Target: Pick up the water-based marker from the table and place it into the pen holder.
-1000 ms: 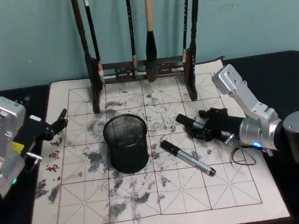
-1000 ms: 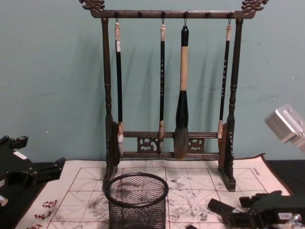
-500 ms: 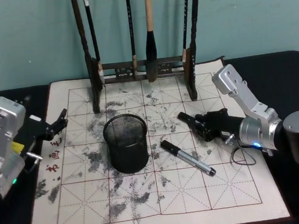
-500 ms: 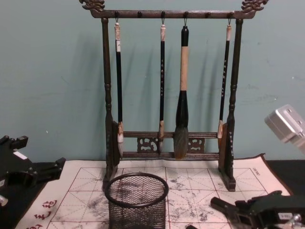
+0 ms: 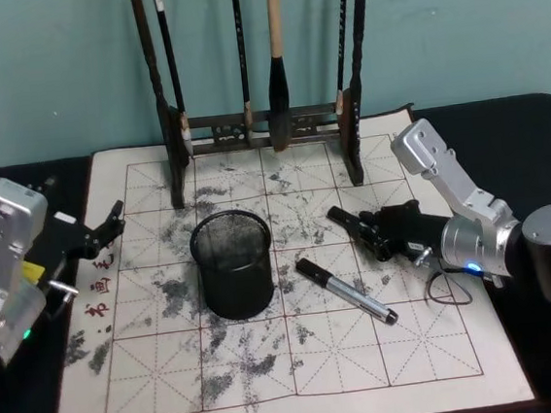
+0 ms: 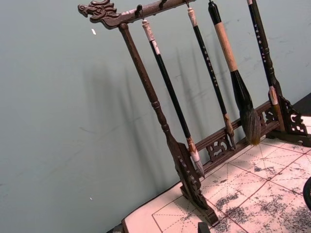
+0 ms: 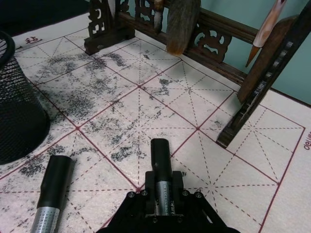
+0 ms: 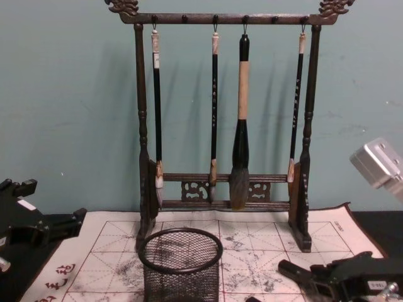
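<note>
The right gripper (image 5: 363, 221) sits low over the mat (image 5: 302, 384), to the right of the holder (image 5: 235, 286) and in front of the rack's right foot. Its fingers are clamped on a marker (image 7: 160, 156) – black cap forward, pointing toward the rack (image 5: 258, 125), grey lettered barrel between the fingers. In the chest view, that gripper (image 8: 301, 275) is at the lower right, level with the holder (image 8: 181, 280).

A 2nd marker (image 5: 348, 293) lies flat on the mat just in front of the gripper, with its black cap toward the holder and its silver barrel slanting away to the right. It is near the holder but not touching it.

The holder stands upright near the mat's middle, in front of the rack with its 4 hanging brushes.

The left gripper (image 5: 111, 225) is parked at the mat's left edge – fingers parted, holding nothing.
</note>
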